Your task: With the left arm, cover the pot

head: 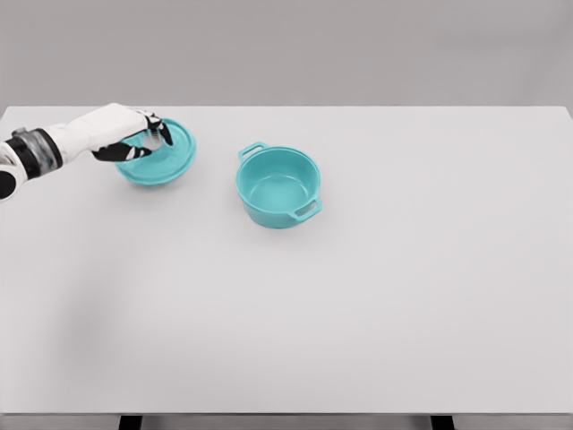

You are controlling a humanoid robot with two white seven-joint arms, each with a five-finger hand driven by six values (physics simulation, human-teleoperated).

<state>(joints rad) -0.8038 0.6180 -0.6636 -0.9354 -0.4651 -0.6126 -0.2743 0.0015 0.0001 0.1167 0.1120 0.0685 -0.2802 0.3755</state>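
Left hand point(134, 136) on lid point(166, 154)
Fingers clamped on the lid's knob (lid tilted); teal pot point(278, 186) open, apart to its right on table point(358, 313).

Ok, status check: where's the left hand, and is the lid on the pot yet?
Left hand closed around lid knob. Lid tilted, left of pot, not on it. Pot open, empty. Table between them unobstructed. Right arm out of view.

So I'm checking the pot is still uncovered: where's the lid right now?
In the head view the lid sits at the table's far left, under the left hand, left of the open pot and apart from it.
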